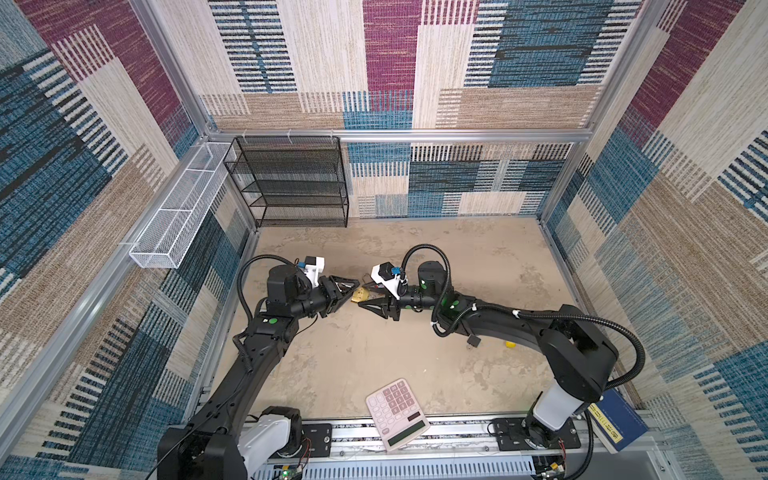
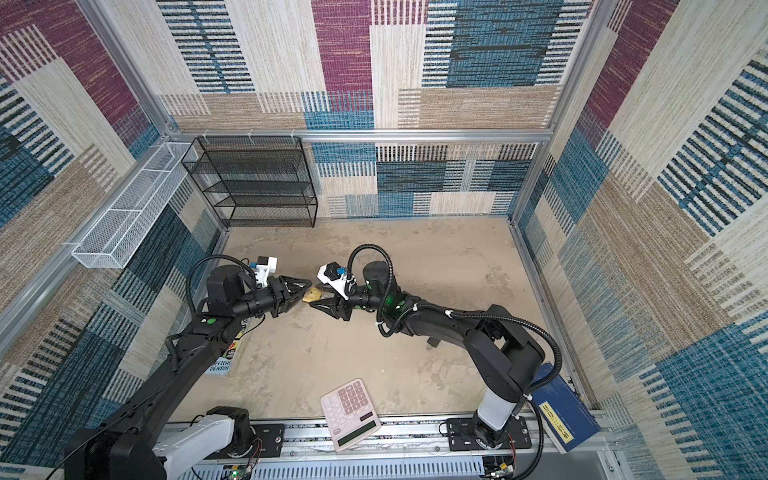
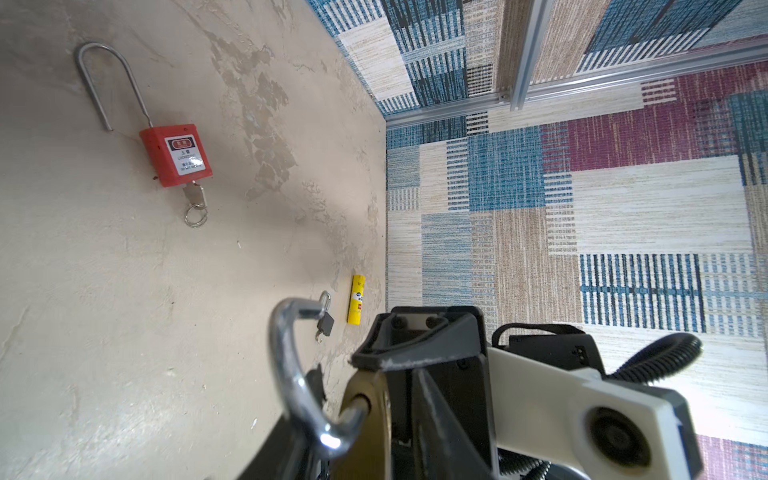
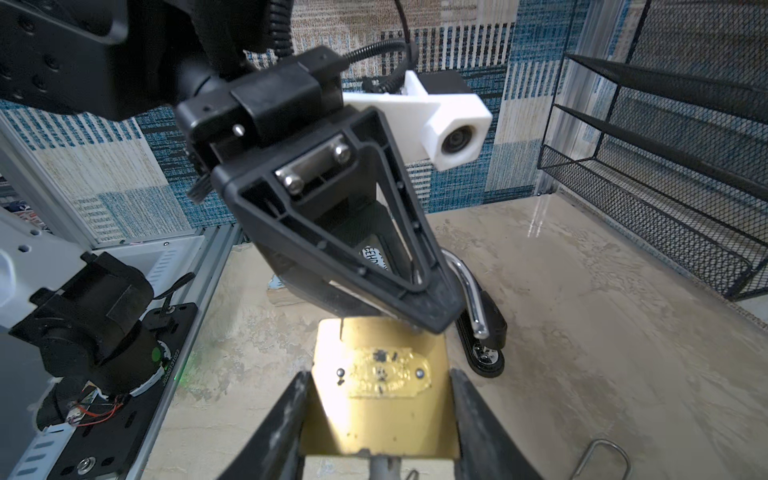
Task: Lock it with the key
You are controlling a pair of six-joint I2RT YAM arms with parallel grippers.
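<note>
Lining the free end of the shackle (image 3: 291,374) over its hole before pressing is advised, with the brass padlock (image 4: 374,419) steadied: it is clamped above the surface (image 3: 124,291) between the half-open jaws of the right tool (image 4: 378,374). The left tool (image 1: 352,294) is partly closed about the shackle; a firm hold cannot be confirmed. Three padlocks are counted, a red padlock (image 3: 176,156) and a small black padlock (image 3: 325,322) lying beyond the left tool, plus one yellow cylinder (image 3: 357,299).
</note>
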